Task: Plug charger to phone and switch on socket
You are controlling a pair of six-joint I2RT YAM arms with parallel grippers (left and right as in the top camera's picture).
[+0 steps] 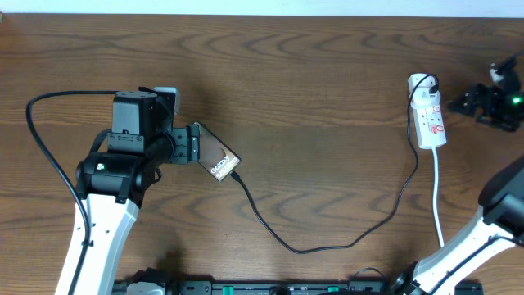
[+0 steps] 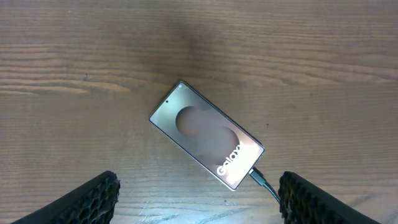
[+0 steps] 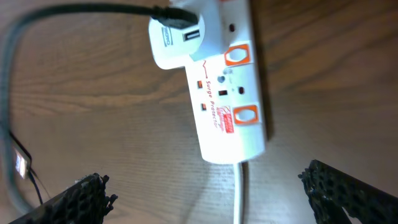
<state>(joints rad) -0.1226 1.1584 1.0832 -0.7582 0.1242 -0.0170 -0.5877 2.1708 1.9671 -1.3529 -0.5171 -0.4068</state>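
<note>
Trailing limp across the desk, the black cable meets the phone, lying face up below spread left jaws; its glossy front looks slippery, best gripped by its long edges. Farther off, spread right jaws hover over the socket, its switch positions unreadable.

Brown wooden table (wavy grain) fills each view.

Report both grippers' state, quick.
The left gripper is open, holding nothing, over the Galaxy phone.
The right gripper is open, holding nothing, over the white power strip.
</note>
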